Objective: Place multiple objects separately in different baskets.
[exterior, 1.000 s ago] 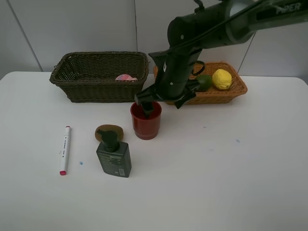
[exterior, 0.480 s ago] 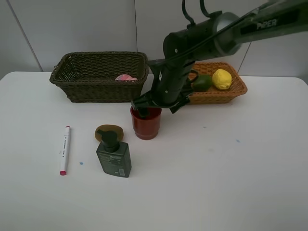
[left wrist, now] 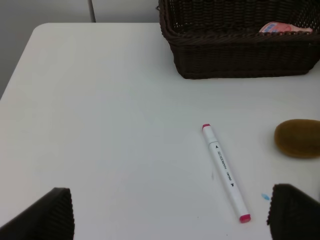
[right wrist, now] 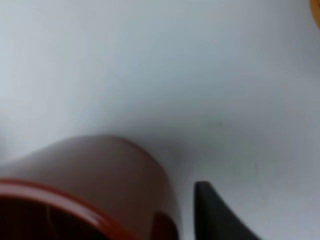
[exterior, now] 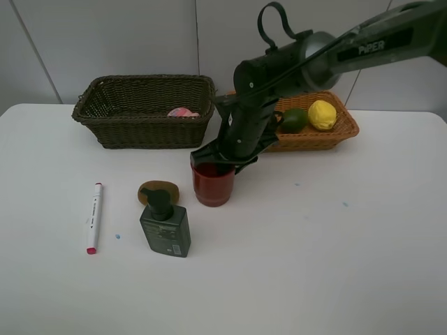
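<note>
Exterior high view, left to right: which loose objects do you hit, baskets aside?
In order: white marker with pink-red caps → dark green pump bottle → red round cup → green avocado → yellow lemon. Brown kiwi overlaps the bottle, so skipped.

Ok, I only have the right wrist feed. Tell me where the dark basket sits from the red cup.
Observer: The dark basket stands behind the red cup, toward the left arm's side.
Operator: Now the other basket.
Observer: The tan basket is behind the cup, toward the right arm's side, holding a lemon and an avocado.
Operator: Name what's loose beside the cup.
Observer: A kiwi, a pump bottle and a marker lie on the table, on its left-arm side.
</note>
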Controlling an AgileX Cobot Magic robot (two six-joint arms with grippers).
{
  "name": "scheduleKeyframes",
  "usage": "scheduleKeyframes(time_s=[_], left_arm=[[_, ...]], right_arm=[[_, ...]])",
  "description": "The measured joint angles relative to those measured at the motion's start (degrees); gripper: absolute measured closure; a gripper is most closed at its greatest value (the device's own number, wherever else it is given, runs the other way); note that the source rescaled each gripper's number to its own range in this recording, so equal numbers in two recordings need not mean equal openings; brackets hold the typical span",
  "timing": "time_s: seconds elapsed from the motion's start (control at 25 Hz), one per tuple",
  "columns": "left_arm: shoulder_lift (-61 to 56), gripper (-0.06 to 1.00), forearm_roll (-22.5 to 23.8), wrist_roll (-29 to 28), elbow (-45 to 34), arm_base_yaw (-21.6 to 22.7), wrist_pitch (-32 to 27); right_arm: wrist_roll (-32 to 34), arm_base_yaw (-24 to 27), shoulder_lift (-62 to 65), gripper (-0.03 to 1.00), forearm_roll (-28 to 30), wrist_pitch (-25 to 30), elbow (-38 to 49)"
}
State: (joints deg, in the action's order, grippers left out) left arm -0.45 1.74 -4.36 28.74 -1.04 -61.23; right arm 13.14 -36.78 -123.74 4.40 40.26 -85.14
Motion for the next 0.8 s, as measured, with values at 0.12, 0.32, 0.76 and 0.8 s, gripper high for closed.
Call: scheduleKeyframes(time_s=[0.12, 0.32, 0.76, 0.8], left_arm=[[0.00, -0.05, 0.00, 0.00, 0.00, 0.00, 0.00], [0.00, -0.05, 0.00, 0.00, 0.00, 0.00, 0.00], [0.00, -0.05, 0.00, 0.00, 0.00, 0.00, 0.00], [0.00, -0.05, 0.00, 0.00, 0.00, 0.00, 0.00]], right_arm=[[0.00, 0.00, 0.00, 0.95, 0.06, 0.00, 0.00], [0.00, 0.00, 0.00, 0.97, 0.06, 0.00, 0.00], [0.00, 0.00, 0.11, 0.97, 0.06, 0.00, 0.00], [0.00, 0.00, 0.17, 0.97, 0.06, 0.00, 0.00]])
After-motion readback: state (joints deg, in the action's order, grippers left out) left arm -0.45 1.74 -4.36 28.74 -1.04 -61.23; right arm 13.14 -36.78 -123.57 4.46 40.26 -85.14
